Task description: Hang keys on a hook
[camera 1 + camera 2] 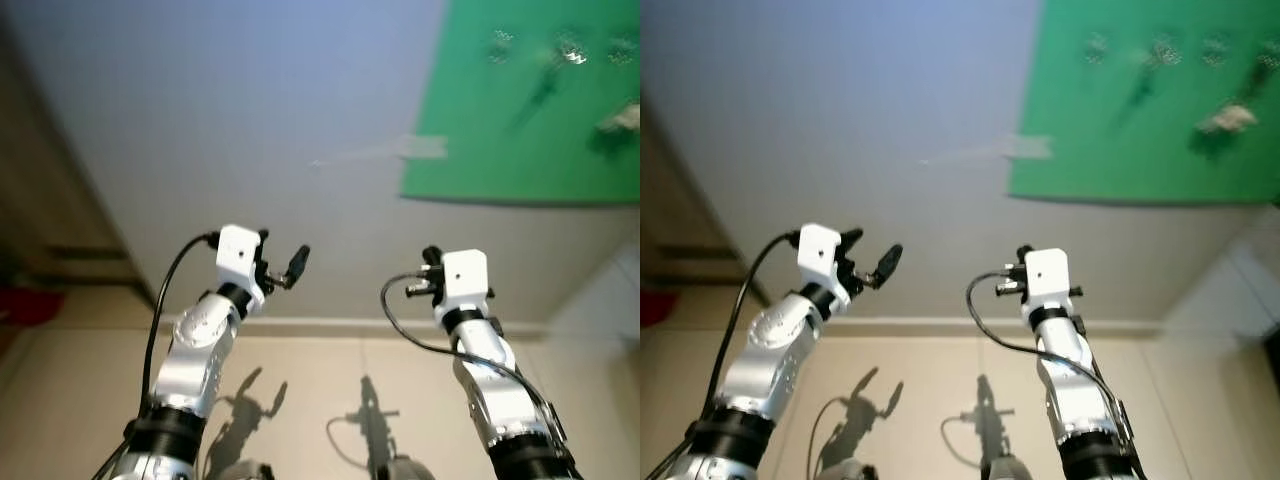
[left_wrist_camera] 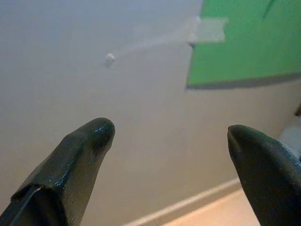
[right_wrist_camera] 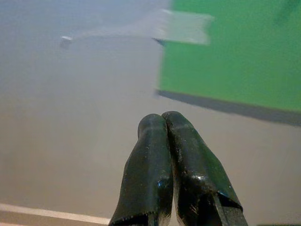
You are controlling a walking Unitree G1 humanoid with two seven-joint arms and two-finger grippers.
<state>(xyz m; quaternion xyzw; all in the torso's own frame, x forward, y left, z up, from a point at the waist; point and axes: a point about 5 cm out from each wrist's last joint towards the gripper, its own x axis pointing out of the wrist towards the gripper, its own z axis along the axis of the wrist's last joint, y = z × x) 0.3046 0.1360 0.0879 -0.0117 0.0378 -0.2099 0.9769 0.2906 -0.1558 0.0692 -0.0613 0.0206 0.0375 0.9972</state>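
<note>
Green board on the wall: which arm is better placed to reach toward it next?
Probably the right. The right arm is raised almost below the green board, while the left arm stands farther over, before bare wall. The right jaws are shut, the left ones open; both look empty.

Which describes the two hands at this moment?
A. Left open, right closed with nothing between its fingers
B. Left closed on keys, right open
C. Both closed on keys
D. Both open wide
A. In the left wrist view the left hand has its black fingers spread far apart, while in the right wrist view the right hand has its fingers pressed together, with nothing between them, facing the green board.
</note>
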